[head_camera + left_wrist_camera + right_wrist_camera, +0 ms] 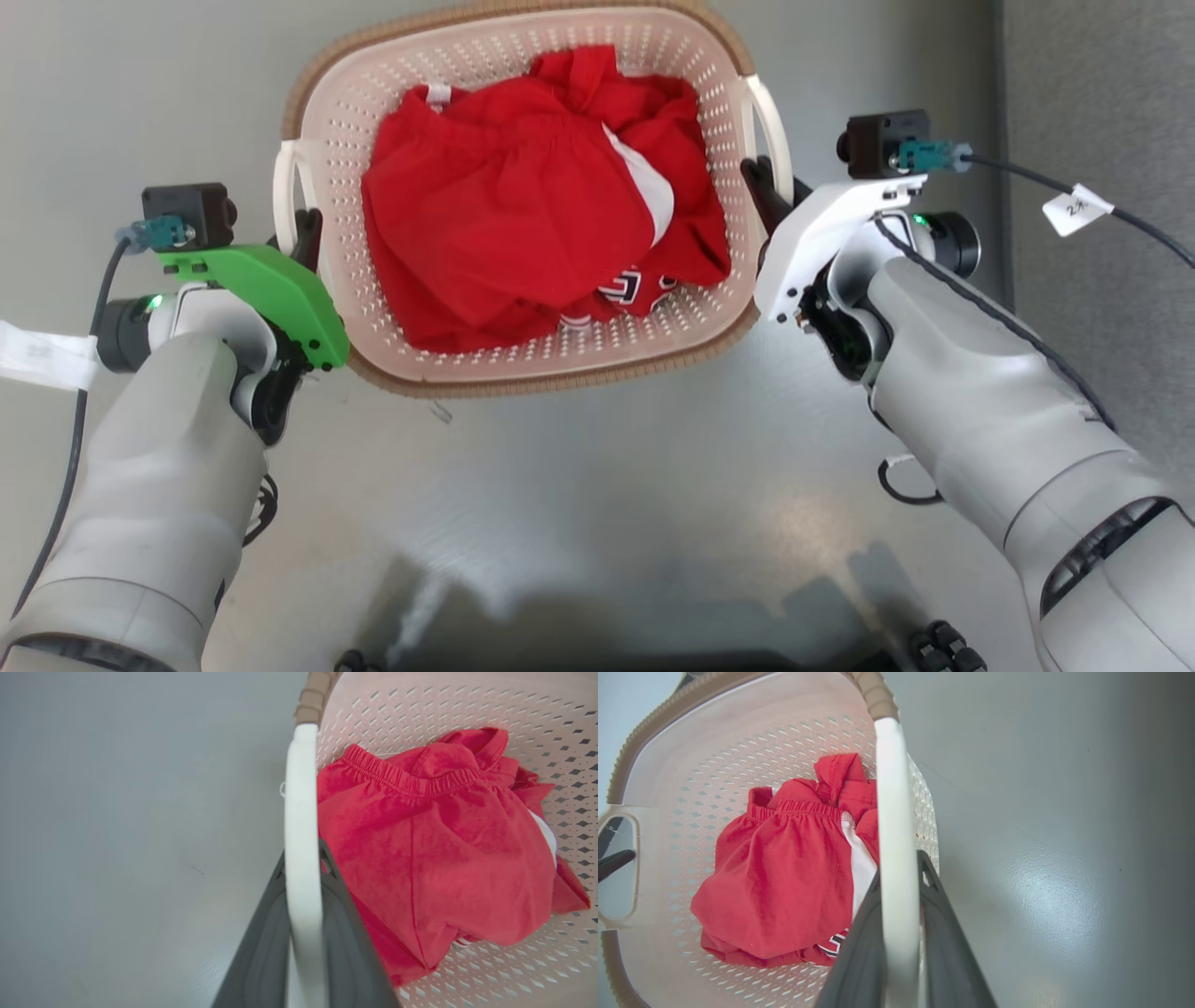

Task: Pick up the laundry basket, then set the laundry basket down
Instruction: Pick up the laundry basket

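The laundry basket (523, 378), cream-white with perforated walls and a brown woven-look rim, sits at the top middle of the head view with red clothes (523, 205) bundled inside. My left gripper (306, 231) is shut on its left white handle (285, 187). My right gripper (761, 185) is shut on the right white handle (770, 121). In the left wrist view the dark fingers (261, 952) clamp the white handle bar (301, 812) beside the basket wall (420, 704). The right wrist view shows the same grip, fingers (948, 952) on the handle bar (892, 812). Whether the basket is off the floor I cannot tell.
Smooth grey floor (597, 485) lies all around the basket. A darker strip (1092, 93) runs along the right edge. A black cable with a white tag (1074, 207) trails from my right wrist. My dark base (653, 653) shows at the bottom edge.
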Available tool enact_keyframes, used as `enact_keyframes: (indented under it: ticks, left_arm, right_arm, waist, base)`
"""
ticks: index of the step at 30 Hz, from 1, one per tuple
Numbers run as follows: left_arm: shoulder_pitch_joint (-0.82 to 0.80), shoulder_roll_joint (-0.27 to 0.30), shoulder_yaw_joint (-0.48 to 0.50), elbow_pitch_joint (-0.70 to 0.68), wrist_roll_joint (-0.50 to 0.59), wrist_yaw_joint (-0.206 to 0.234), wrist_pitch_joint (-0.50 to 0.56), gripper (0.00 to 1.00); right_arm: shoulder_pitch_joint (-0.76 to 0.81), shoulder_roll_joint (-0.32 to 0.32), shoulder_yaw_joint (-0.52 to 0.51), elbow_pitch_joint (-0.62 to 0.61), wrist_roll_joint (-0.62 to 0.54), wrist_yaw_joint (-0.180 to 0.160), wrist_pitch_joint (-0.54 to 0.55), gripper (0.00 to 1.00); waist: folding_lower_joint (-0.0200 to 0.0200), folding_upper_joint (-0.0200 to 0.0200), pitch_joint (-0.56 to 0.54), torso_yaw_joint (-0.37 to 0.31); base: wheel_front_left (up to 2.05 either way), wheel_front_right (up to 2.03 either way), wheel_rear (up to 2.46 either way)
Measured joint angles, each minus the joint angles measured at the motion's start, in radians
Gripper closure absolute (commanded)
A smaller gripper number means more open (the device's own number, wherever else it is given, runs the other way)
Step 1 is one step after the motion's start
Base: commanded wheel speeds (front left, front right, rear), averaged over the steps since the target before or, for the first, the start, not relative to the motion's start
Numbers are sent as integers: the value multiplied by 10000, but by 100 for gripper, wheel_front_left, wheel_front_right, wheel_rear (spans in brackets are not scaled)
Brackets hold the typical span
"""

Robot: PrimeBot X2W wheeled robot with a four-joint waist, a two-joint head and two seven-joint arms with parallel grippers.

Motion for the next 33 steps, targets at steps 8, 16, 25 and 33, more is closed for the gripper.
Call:
enact_keyframes:
  ticks: [8, 16, 25, 33]
  left_arm:
    - [379, 61, -217, 84, -207, -6, 176, 100]
    - [801, 71, -401, 117, -332, -8, 318, 100]
    - [1311, 79, -656, 148, -493, -10, 573, 100]
    - [1703, 96, -849, 182, -830, -10, 997, 100]
  right_arm:
    - [417, 63, 182, -2, 387, 65, 194, 100]
    - [821, 69, 380, -6, 802, 92, 393, 100]
    - [1360, 71, 642, -8, 1244, 104, 803, 100]
    - [1706, 69, 867, -6, 1592, 104, 1333, 100]
  waist:
    - [0, 0, -679, -123]
    - [0, 0, -1394, -244]
    - [0, 0, -2185, -354]
    - [0, 0, -2888, -452]
  base:
    - [0, 0, 0]
    - [0, 0, 0]
    - [0, 0, 0]
    - [0, 0, 0]
